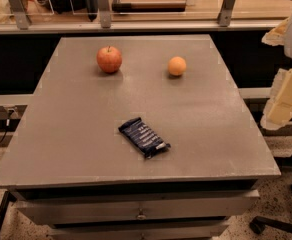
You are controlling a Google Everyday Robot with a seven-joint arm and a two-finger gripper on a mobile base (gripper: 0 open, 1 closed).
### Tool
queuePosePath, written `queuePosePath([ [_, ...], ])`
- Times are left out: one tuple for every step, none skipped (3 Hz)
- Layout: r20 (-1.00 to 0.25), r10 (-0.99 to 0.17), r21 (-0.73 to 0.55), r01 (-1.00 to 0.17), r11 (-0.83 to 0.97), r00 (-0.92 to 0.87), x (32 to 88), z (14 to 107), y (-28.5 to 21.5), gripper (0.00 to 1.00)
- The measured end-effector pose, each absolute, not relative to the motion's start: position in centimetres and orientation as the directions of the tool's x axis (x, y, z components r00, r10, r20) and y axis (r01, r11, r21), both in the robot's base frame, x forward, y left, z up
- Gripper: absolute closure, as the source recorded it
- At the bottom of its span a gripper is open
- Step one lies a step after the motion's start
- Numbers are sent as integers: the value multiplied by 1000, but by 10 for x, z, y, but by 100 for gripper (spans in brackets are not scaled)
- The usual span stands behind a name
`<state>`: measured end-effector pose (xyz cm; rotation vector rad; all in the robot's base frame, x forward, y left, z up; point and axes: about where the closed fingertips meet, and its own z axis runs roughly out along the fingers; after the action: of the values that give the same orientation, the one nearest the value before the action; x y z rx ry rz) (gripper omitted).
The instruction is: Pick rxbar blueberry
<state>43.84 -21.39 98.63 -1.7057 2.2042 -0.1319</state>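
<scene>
Dark navy glossy-wrapped rxbar blueberry [144, 137] lay flat, slanted, front-middle of the grey table [76, 134], well apart from the cream gripper [282, 101] at the right edge (open or closed, couldn't tell). Best bet imo was dropping straight down, pinching across its narrow width

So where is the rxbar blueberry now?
Camera view: the rxbar blueberry lies front-centre on the table, nearer than apple and orange; end effector at right edge.

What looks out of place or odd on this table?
Nothing stands out. The rxbar blueberry lies flat and slanted near the front; the apple and orange sit apart at the back. The gripper hangs right of the table.
</scene>
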Motion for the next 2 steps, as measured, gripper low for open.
queuePosePath([
  [-216,-953,-283,-920,271,-214,438,986,-214,0],
  [-234,-946,-259,-924,282,-223,453,971,-189,0],
])
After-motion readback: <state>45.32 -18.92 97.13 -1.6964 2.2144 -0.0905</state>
